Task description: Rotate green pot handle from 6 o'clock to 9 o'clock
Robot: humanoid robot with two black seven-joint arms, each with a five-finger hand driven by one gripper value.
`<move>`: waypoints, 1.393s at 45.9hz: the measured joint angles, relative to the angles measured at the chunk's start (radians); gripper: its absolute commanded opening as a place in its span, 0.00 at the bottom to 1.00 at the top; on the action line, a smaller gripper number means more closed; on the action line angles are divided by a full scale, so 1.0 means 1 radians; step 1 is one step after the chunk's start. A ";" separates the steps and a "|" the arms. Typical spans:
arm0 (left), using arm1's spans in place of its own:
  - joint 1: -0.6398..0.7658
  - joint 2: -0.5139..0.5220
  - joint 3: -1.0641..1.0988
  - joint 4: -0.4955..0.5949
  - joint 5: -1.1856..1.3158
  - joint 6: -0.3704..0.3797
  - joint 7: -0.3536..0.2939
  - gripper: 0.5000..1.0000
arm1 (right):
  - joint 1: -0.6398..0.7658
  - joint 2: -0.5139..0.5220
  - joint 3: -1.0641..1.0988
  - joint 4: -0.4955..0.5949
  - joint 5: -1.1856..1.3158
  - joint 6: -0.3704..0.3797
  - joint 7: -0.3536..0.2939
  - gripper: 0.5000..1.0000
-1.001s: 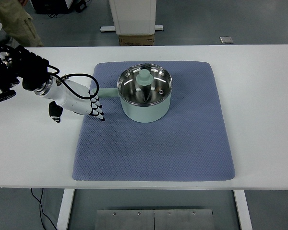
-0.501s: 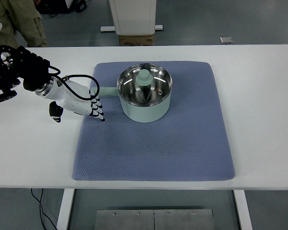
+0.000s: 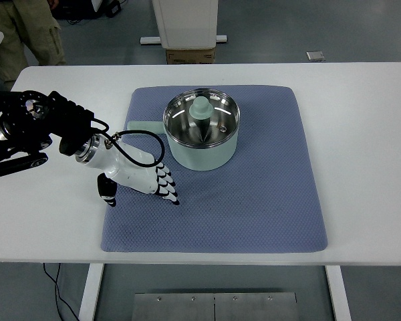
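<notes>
A pale green pot with a glass lid and green knob stands on the blue-grey mat, toward its back. Its handle points left, toward the mat's left edge. My left hand, white with black fingertips, hovers over the mat's left part, in front of the handle and apart from it. Its fingers are stretched out and hold nothing. A black cable loops over the wrist.
The mat lies on a white table. A person in khaki trousers stands behind the table's far left corner. A white pedestal and a cardboard box stand on the floor behind the table.
My left hand has pulled away from the handle, moving toward the table's front and a little right. The pot and its handle have stayed put.
</notes>
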 measured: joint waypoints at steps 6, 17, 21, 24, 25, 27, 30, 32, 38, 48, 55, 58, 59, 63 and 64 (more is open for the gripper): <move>0.020 -0.018 -0.019 0.001 -0.125 0.005 0.000 1.00 | 0.000 0.000 0.000 0.000 0.000 0.000 0.000 1.00; 0.053 -0.051 -0.065 0.001 -0.229 0.028 0.000 1.00 | 0.000 0.000 0.000 0.000 0.000 0.000 0.000 1.00; 0.058 -0.067 -0.085 0.000 -0.268 0.026 0.000 1.00 | 0.000 0.000 0.000 0.000 0.000 0.000 0.000 1.00; 0.061 -0.071 -0.106 0.000 -0.312 0.024 0.000 1.00 | 0.000 0.000 0.000 0.000 0.000 0.000 0.000 1.00; 0.061 -0.073 -0.113 0.000 -0.334 0.025 0.000 1.00 | 0.000 0.000 0.000 0.000 0.000 0.000 0.000 1.00; 0.062 -0.079 -0.123 0.001 -0.378 0.024 0.000 1.00 | 0.000 0.000 0.000 0.000 0.000 0.000 0.000 1.00; 0.062 -0.092 -0.137 0.004 -0.460 0.026 0.000 1.00 | 0.000 0.000 0.000 0.000 0.000 0.000 0.000 1.00; 0.062 -0.094 -0.144 0.006 -0.510 0.026 0.000 1.00 | 0.000 0.000 0.000 0.000 0.000 0.000 0.000 1.00; 0.062 -0.100 -0.178 0.007 -0.601 0.029 0.000 1.00 | 0.000 0.000 0.000 0.000 0.000 0.000 0.000 1.00; 0.070 -0.107 -0.240 0.018 -0.745 0.055 0.000 1.00 | 0.000 0.000 0.000 0.000 0.000 0.000 0.000 1.00; 0.076 -0.106 -0.257 0.035 -0.921 0.063 0.000 1.00 | 0.000 0.000 0.000 0.000 0.000 0.000 0.000 1.00; 0.077 -0.105 -0.257 0.049 -0.997 0.063 0.000 1.00 | 0.000 0.000 0.000 0.000 0.000 0.000 0.000 1.00; 0.078 -0.104 -0.257 0.055 -1.017 0.063 0.000 1.00 | 0.000 0.000 0.000 0.000 0.000 0.000 0.000 1.00; 0.087 -0.101 -0.257 0.076 -1.092 0.066 0.000 1.00 | 0.000 0.000 0.000 0.000 0.000 0.000 0.000 1.00; 0.090 -0.101 -0.257 0.080 -1.108 0.067 0.000 1.00 | 0.000 0.000 0.000 0.000 0.000 0.000 0.000 1.00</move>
